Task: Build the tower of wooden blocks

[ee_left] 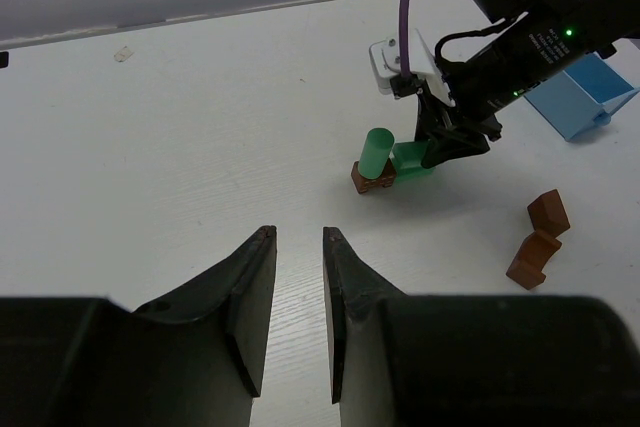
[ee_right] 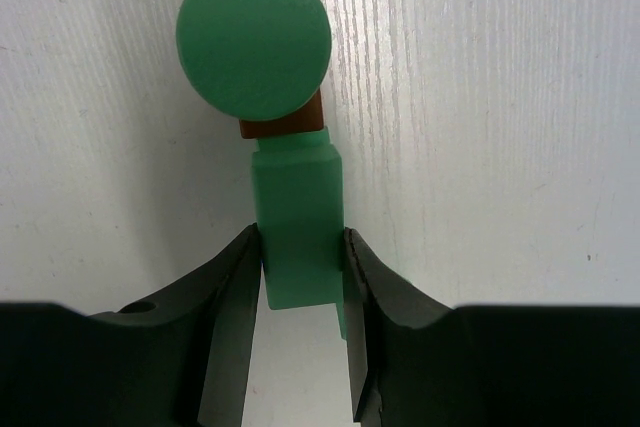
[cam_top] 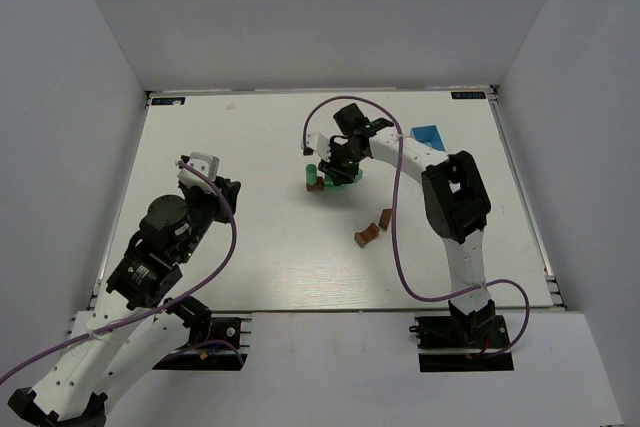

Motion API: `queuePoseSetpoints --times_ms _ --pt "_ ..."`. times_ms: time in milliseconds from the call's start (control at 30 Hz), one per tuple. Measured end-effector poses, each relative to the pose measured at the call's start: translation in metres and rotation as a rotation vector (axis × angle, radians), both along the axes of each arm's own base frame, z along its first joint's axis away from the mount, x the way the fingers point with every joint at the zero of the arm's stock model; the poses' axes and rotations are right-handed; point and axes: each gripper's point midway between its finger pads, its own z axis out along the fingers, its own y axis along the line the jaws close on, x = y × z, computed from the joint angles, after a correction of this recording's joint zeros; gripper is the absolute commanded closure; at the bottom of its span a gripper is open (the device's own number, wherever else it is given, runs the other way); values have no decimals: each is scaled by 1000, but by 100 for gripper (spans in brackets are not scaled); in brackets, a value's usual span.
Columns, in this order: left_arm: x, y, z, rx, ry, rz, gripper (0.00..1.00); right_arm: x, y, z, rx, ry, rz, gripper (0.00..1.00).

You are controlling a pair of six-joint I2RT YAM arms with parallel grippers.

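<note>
The tower is a mint-green cylinder standing upright on a reddish-brown block at mid-table. My right gripper is shut on a mint-green rectangular block, which sits right beside the brown base and the cylinder. It also shows in the left wrist view, low by the table. Two loose brown blocks lie nearer the right arm's base. My left gripper is empty, its jaws a narrow gap apart, well left of the tower above bare table.
A small blue open-topped box sits at the back right, behind the right arm. The right arm's purple cable hangs just to the right of the loose brown blocks. Grey walls enclose the white table.
</note>
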Motion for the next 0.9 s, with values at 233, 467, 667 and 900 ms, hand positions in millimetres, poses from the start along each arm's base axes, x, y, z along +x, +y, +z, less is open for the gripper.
queuePoseSetpoints --times_ms 233,467,667,900 --pt "0 0 0 0 0 0 64 -1 3 -2 -4 -2 7 100" --pt "0 0 0 0 0 0 64 -3 4 -13 -27 2 14 100" --pt "0 0 0 0 0 0 64 -2 5 -12 -29 -4 14 100" --pt "0 0 0 0 0 0 64 -1 5 -12 -31 -6 15 100"
